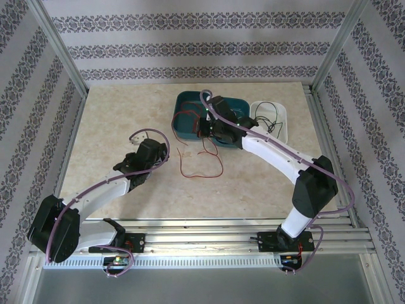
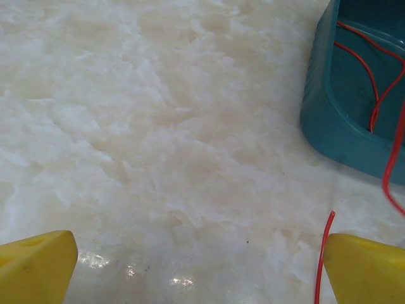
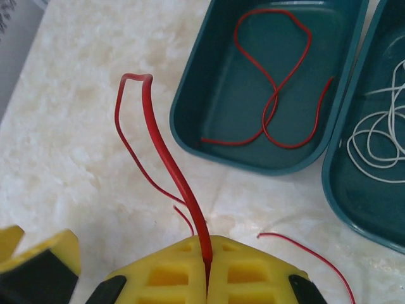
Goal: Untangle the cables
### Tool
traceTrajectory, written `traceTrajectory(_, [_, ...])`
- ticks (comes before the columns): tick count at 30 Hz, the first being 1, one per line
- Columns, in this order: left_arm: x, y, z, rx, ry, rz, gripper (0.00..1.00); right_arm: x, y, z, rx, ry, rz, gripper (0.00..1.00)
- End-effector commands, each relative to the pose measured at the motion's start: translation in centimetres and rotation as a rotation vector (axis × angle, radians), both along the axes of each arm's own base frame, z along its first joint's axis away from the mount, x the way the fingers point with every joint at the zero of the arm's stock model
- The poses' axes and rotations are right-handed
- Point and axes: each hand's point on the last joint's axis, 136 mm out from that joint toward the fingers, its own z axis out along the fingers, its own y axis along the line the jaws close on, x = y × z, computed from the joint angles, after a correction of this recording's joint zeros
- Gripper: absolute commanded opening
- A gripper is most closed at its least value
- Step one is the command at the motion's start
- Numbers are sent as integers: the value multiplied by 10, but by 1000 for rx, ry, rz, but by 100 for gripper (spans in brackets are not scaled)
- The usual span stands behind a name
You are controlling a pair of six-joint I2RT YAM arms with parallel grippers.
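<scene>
- Your right claw (image 3: 207,277) is clamped shut on a red cable (image 3: 166,145). The cable rises from between the yellow fingers (image 3: 158,273) and folds back on itself above the worktop (image 3: 69,158).
- Your left claw (image 2: 202,278) stands wide, with bare worktop between its tips. A red strand (image 2: 324,247) runs just beside the tip on the right of that wrist view, not gripped.
- Just past the right claw, the nearer teal tray (image 3: 266,168) holds one loose red loop (image 3: 278,82) lying flat on its floor.
- The second teal tray (image 3: 338,183), right beside the first, holds a coil of white cable (image 3: 373,136).
- From above, a white tray (image 1: 285,117) sits to the right of the teal pair and holds a thin black cable (image 1: 269,121).
- More loose red wire (image 1: 202,171) lies in open curves on the worktop in front of the teal trays, between your two arms.
</scene>
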Motion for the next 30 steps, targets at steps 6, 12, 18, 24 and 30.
traceTrajectory(6, [-1, 1, 9, 5, -39, -7, 100, 44, 3, 37, 153, -55, -132, 0])
traceTrajectory(12, [-6, 4, 11, 13, -34, -7, 99, 77, 7, 30, 165, -44, -220, 0])
traceTrajectory(18, [-11, 11, 11, 14, -48, 12, 99, 90, -3, 18, 150, -41, -331, 0])
traceTrajectory(24, [-11, 10, 8, 12, -36, 4, 99, 108, -5, -2, 176, -7, -410, 0])
traceTrajectory(30, [-12, 11, 8, 13, -34, 3, 99, 130, 8, -26, 178, 46, -430, 0])
